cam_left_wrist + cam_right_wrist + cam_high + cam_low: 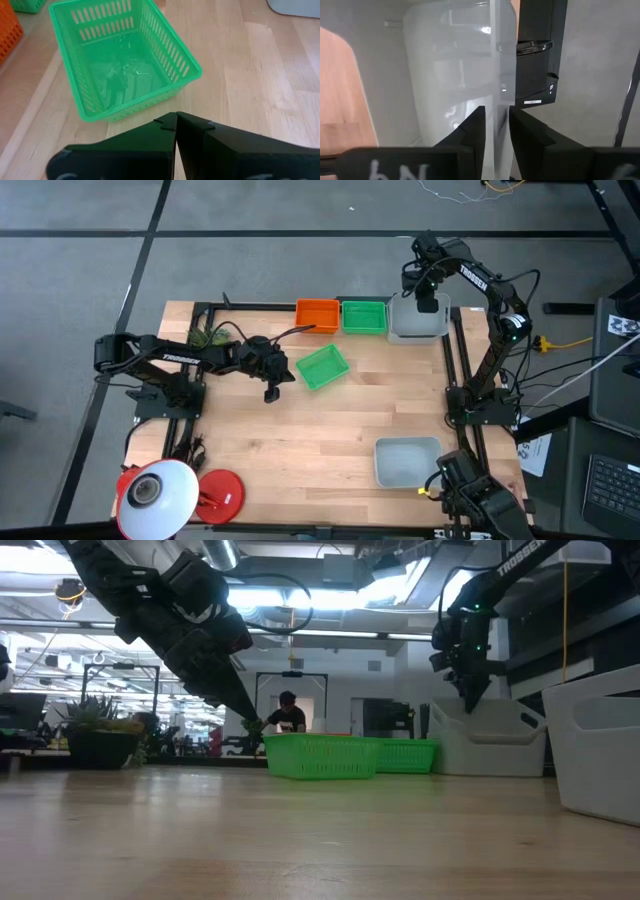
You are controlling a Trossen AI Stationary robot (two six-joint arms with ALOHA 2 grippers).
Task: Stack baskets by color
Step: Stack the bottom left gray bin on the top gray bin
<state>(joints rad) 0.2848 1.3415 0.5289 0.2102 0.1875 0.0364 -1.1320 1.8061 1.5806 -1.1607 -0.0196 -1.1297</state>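
High view, left to right. Round red-and-white lamp (165,492) at the near left corner of the table (330,440). Left arm reaches in from the left edge; left gripper (272,392) sits just left of the loose green basket (323,367), not touching it. Left wrist view: its jaws are pressed together, tips meeting, the green basket (125,60) lying empty on the wood just beyond them, turned askew to the table edge.

Back row along the far edge: orange basket (318,315), then a second green basket (364,317) touching its side, then a translucent grey-white basket (418,323) at the far right corner. Right gripper (428,302) hangs directly over the far rim of that grey-white basket. Right wrist view: right jaws are spread apart a little, one finger (470,131) either side of the basket's wall (496,75); whether the fingers touch the wall cannot be told.

Another grey-white basket (407,461) sits alone near the front right edge, well apart from the back row.

Low view: a person (289,712) is visible in the room beyond the table, behind the loose green basket (322,755).
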